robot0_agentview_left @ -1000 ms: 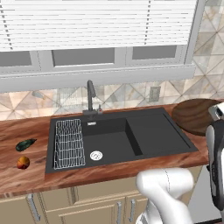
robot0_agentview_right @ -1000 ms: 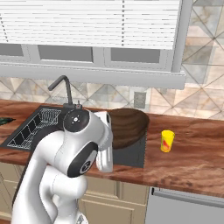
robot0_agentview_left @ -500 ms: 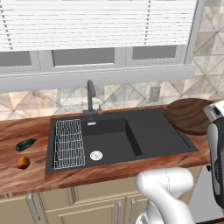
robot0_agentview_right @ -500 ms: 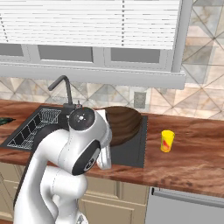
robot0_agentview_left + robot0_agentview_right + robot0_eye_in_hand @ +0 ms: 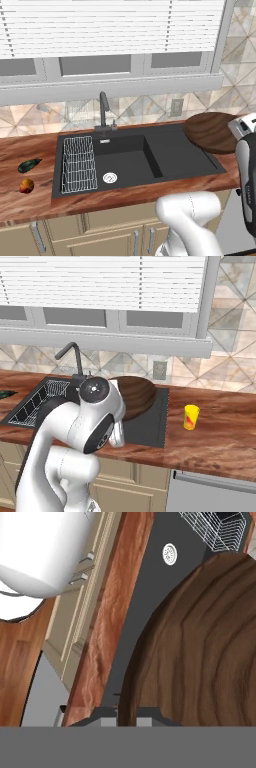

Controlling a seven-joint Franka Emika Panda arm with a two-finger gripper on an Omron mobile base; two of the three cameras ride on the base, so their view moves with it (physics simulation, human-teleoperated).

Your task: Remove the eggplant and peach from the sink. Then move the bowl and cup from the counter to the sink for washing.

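Wood-grain brown, the bowl (image 5: 200,642) sits tilted on edge, its rim pinched between our gripper (image 5: 126,718) jaws, over the right end of the black sink (image 5: 180,155). Beyond, we see the yellow cup (image 5: 190,417) upright on the counter (image 5: 220,426). The eggplant (image 5: 29,165) and peach (image 5: 26,186) lie left of the sink.

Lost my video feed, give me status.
Hand shut on bowl rim, bowl over sink drainboard's right end. Eggplant, peach out on left counter. Cup waiting. Path looks clear.
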